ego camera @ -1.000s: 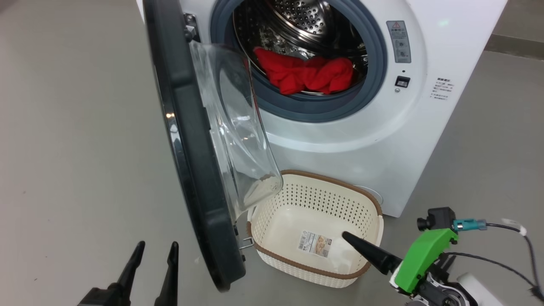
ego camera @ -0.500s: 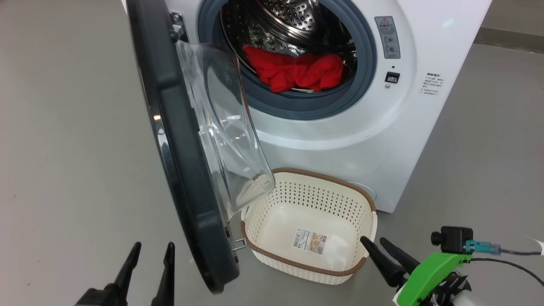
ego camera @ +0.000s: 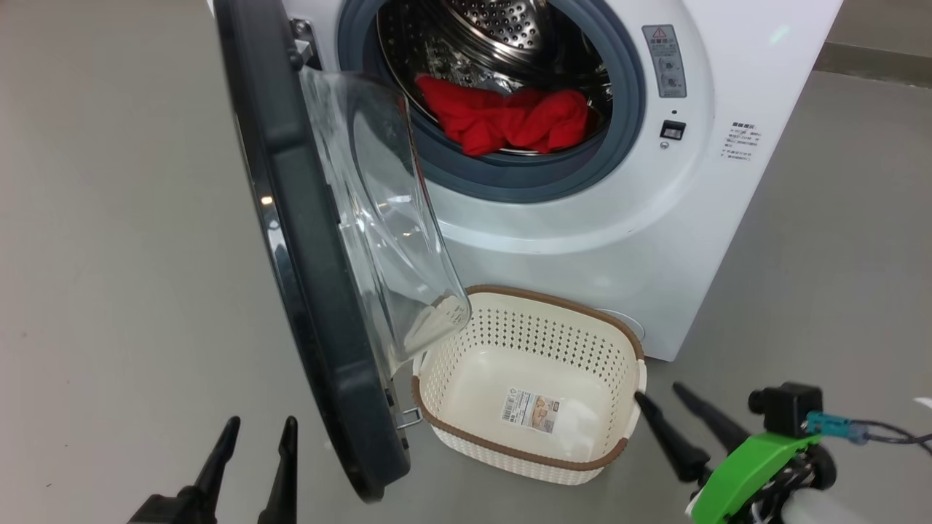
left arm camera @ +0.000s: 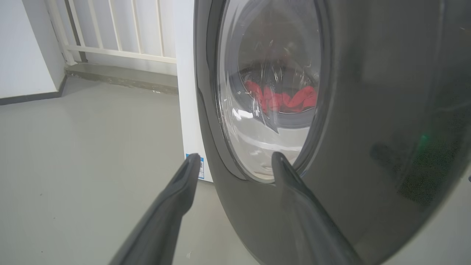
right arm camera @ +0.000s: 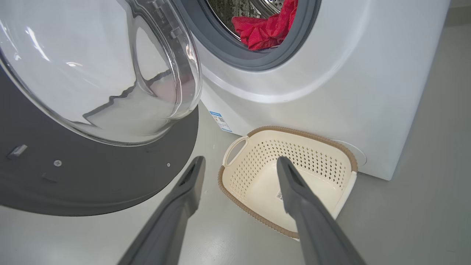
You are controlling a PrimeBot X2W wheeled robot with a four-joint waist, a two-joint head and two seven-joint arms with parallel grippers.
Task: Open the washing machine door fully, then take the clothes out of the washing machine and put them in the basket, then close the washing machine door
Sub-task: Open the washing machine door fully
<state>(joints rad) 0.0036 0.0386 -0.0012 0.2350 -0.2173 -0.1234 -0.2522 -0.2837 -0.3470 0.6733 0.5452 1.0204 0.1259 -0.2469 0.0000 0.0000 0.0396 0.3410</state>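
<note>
The white washing machine (ego camera: pixel 655 240) stands ahead with its black-rimmed door (ego camera: pixel 291 218) swung out to the left, the glass bowl facing the drum. Red clothes (ego camera: pixel 510 120) lie at the drum's front lip. On the floor below the opening sits the cream basket (ego camera: pixel 510 455), with nothing in it but a paper label. My left gripper (ego camera: pixel 262 422) is open, low and left of the door's outer face (left arm camera: pixel 368 110). My right gripper (ego camera: pixel 659 391) is open beside the basket's right end. In the right wrist view, that gripper (right arm camera: pixel 240 159) points at the basket (right arm camera: pixel 305 132).
Grey floor (ego camera: pixel 109 255) stretches to the left of the door and to the right of the machine. A white railing and a low kerb (left arm camera: pixel 121 75) stand behind the machine's left side. The door's lower edge hangs close to the basket's left end.
The head camera shifted slightly. My right gripper drew back from over the basket to its right end and turned, so both fingers show. The left gripper, door and clothes stayed put.
</note>
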